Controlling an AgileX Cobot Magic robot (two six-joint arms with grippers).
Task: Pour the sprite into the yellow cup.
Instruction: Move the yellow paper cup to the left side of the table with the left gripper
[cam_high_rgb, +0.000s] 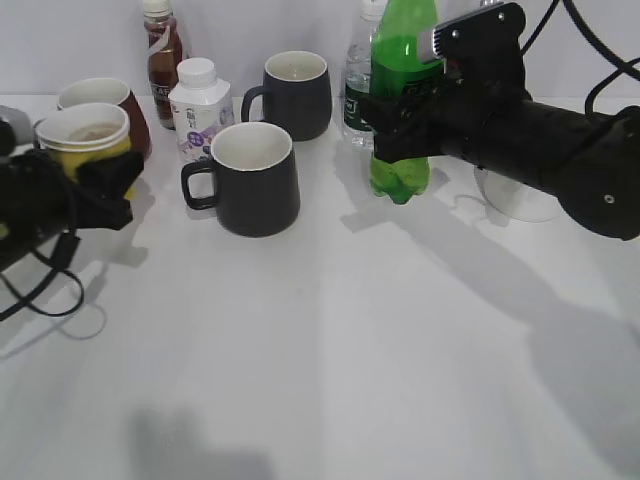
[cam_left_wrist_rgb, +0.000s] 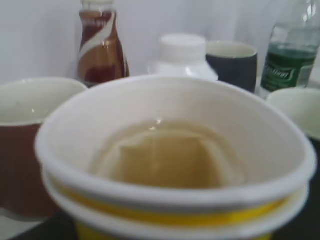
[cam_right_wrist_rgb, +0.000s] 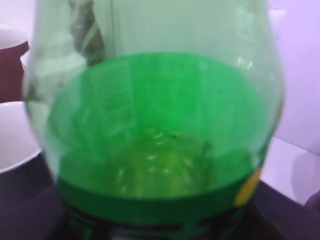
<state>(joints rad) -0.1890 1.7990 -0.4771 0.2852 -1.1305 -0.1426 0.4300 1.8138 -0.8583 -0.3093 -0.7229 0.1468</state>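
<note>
Right claw (cam_high_rgb: 400, 125) is clamped around the middle of the sprite (cam_high_rgb: 403, 90), holding the bottle upright and lifted just off the table (cam_high_rgb: 330, 340), up at about 1 o'clock in the exterior view. The right wrist view is basically all green bottle (cam_right_wrist_rgb: 155, 130).

Left claw (cam_high_rgb: 95, 185) sits over at 9 o'clock, closed around the yellow cup (cam_high_rgb: 85, 135); the left wrist view stares straight into the cup (cam_left_wrist_rgb: 170, 150), upright with a white inside.

Between the two: a dark mug (cam_high_rgb: 250, 180) near center, another dark mug (cam_high_rgb: 297, 95) behind it at 12, and a small white bottle (cam_high_rgb: 200, 105) beside them. A red-brown mug (cam_high_rgb: 105, 105) sits right behind the cup, with a brown bottle (cam_high_rgb: 163, 50) further back. A clear water bottle (cam_high_rgb: 358, 85) stands just left of the sprite.
</note>
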